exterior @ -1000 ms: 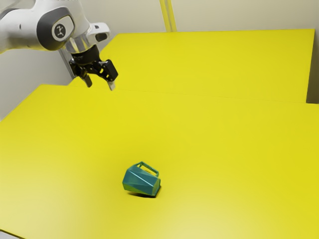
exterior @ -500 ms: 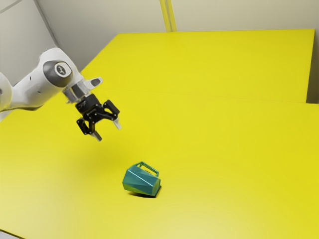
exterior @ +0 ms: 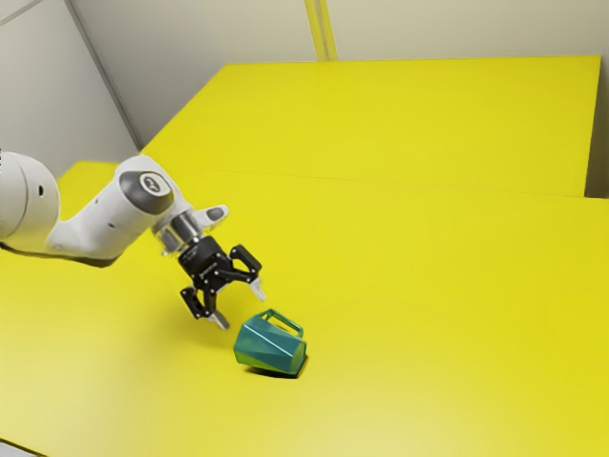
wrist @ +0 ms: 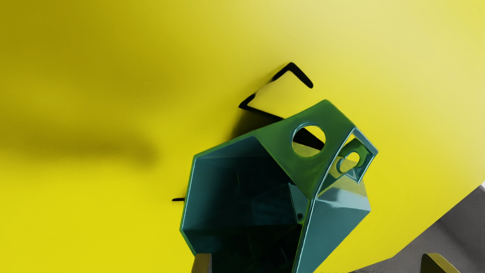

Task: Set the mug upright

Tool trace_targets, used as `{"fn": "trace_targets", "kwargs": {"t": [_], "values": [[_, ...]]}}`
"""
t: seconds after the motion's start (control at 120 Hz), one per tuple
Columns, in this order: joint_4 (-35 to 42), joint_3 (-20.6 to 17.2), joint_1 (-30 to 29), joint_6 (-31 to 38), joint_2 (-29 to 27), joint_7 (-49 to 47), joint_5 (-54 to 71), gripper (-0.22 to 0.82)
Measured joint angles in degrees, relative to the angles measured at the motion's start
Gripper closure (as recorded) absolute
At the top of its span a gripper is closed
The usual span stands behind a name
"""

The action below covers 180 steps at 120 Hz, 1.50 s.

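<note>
In the exterior view, the teal mug (exterior: 271,345) lies on its side on the yellow table, its handle (exterior: 284,322) raised on the side toward the table's far part. My gripper (exterior: 239,307) is open just above and beside the mug, toward the exterior view's left, its fingers apart and tilted down toward it. In the wrist view, the mug (wrist: 337,223) shows its dark hollow mouth facing the hand, and the open gripper (wrist: 316,263) has one fingertip overlapping the mouth's rim and the other off beyond the mug's side.
The yellow table (exterior: 428,286) spreads around the mug, with a raised-looking yellow section (exterior: 400,124) at the far side. In the wrist view, a table edge borders grey floor (wrist: 447,231) beyond the mug.
My gripper has come down from the exterior view's upper left to close beside the mug, with its fingers still apart. The mug has stayed where it lay.
</note>
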<state>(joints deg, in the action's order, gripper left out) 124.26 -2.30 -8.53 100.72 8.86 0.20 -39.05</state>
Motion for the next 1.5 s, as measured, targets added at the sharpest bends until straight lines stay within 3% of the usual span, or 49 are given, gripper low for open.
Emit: {"fn": "trace_targets", "kwargs": {"t": [0.375,0.575,0.767,1.142,1.5], "values": [[-0.42,-3.06,0.38,2.67,4.54,0.09,-6.28,0.02],[-0.53,-3.23,0.35,3.39,4.16,-0.15,-5.97,0.49],[-0.61,-3.71,0.24,3.64,2.77,-0.39,-5.82,0.69],[-1.02,-7.93,0.33,4.90,0.61,-2.54,-4.13,0.77],[-1.02,-13.32,1.90,13.20,-7.37,-5.34,20.11,0.78]]}}
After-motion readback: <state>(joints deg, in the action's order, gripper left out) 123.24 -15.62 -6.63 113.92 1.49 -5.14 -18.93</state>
